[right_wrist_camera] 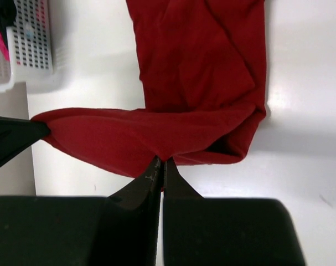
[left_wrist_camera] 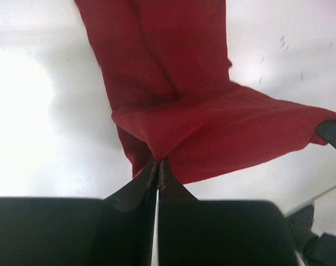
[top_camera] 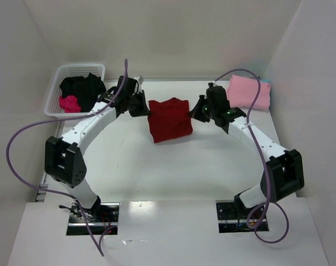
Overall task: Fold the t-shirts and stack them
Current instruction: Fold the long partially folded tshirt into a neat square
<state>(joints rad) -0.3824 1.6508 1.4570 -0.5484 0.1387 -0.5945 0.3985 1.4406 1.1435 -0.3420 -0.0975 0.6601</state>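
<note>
Dark red t-shirt (top_camera: 169,120) sits mid-table (top_camera: 156,172), strung between the 2 arms. Left gripper (left_wrist_camera: 158,166) has its jaws pinched tight on a bunched edge of the red cloth. Right gripper (right_wrist_camera: 160,163) does the same on the opposite side, with no gap visible between the fingers in either wrist view. Each wrist camera shows the other gripper's dark tip at the far end of the same edge, so the 2 holds keep that edge taut and level, presumably to carry it over as 1 clean fold line. The cloth below the edge runs away in a doubled panel with a centre crease. It probably rests on the table, but from above I cannot tell how much of it is lifted. Judged step: mid-fold on this shirt, not yet compact enough to stack. Light pink t-shirt (top_camera: 248,91) lies folded square at the far right corner, the likely stack site. White basket (top_camera: 79,67) at far left holds a black t-shirt (top_camera: 82,86) and a magenta t-shirt (top_camera: 70,103), both crumpled and unfolded.
</note>
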